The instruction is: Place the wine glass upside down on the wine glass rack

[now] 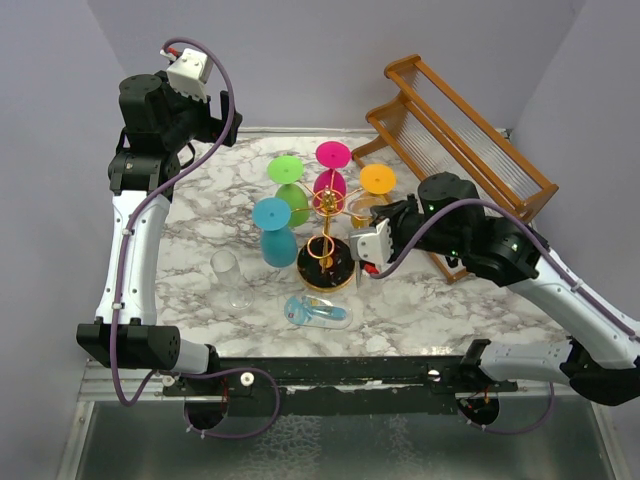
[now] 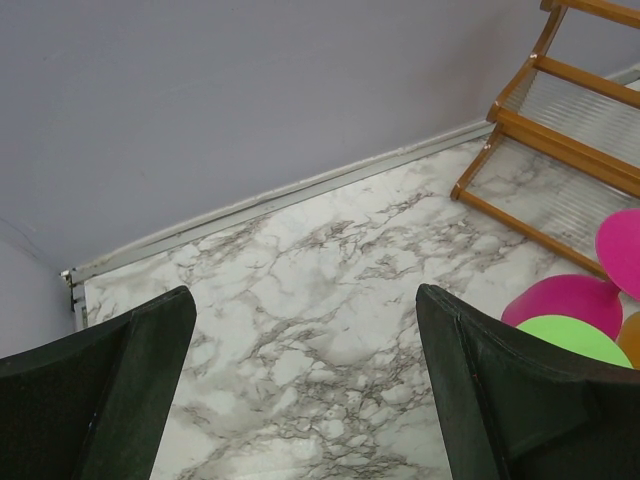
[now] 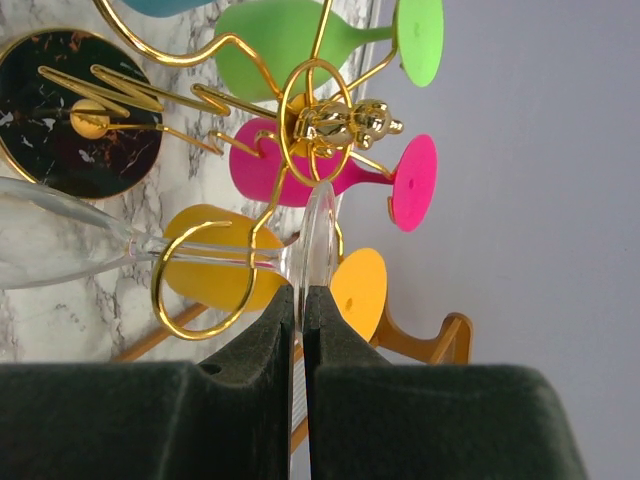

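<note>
My right gripper [image 3: 301,295] is shut on the edge of the round foot of a clear wine glass [image 3: 319,228]. The glass is upside down, its stem running through a gold ring arm [image 3: 205,275] of the wine glass rack [image 3: 325,120]. Its bowl [image 3: 50,245] reaches over the rack's black gold-rimmed base [image 3: 60,150]. From above, the right gripper [image 1: 366,252] sits just right of the rack [image 1: 326,238]. Blue [image 1: 274,235], green [image 1: 288,185], pink [image 1: 332,168] and orange [image 1: 376,185] glasses hang on it upside down. My left gripper [image 2: 303,300] is open and empty, high over the far left.
A large brown wooden slatted rack [image 1: 470,150] stands at the back right, behind the right arm. A clear glass [image 1: 230,277] stands on the marble table [image 1: 200,200] left of the gold rack. A flat clear pack with something blue in it lies near the front.
</note>
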`<state>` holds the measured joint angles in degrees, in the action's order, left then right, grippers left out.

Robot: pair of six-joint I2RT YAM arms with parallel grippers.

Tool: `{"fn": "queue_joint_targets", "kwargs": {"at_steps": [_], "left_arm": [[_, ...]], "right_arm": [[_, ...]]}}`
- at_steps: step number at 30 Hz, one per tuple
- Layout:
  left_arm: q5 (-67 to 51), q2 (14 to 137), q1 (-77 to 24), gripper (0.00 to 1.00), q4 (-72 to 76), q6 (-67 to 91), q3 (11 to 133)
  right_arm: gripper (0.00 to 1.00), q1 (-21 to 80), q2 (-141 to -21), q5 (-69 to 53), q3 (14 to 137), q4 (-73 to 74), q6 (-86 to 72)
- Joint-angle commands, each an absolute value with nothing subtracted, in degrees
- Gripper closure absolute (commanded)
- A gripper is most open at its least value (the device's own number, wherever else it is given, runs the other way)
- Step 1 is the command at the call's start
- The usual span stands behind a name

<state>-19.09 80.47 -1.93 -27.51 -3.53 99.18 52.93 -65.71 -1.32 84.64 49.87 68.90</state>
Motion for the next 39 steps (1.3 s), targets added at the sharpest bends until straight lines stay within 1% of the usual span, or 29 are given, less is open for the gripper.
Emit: {"fn": "queue_joint_targets", "kwargs": {"at_steps": [1, 9, 21, 26, 31, 39], "left_arm": [[-21.11, 79.7, -1.67, 0.06, -26.08, -3.21, 99.7], [-21.35, 79.0, -1.68, 0.06, -25.88, -4.08, 98.76], [-21.19, 78.31, -1.66, 0.06, -25.77, -4.73, 97.77], [-21.75, 77.75, -1.69, 0.06, -27.0, -7.22, 97.04], [-22.64, 77.49, -1.68, 0.06, -28.8, -9.65, 96.4], [-20.95, 76.91, -1.73, 0.06, -29.41, -12.01, 94.74]], "right_arm": [[0.99, 53.24, -64.85, 3.46, 83.68, 48.84, 70.36], [0.99, 53.26, -62.8, 0.18, 83.5, 50.5, 67.93], [0.95, 53.17, -59.68, 1.47, 78.47, 49.68, 66.51], [0.9, 53.17, -58.94, 1.66, 77.34, 49.87, 65.74], [0.83, 52.96, -58.46, 1.26, 77.06, 50.19, 64.92], [0.74, 52.49, -58.21, -0.03, 77.45, 51.0, 64.1]]}}
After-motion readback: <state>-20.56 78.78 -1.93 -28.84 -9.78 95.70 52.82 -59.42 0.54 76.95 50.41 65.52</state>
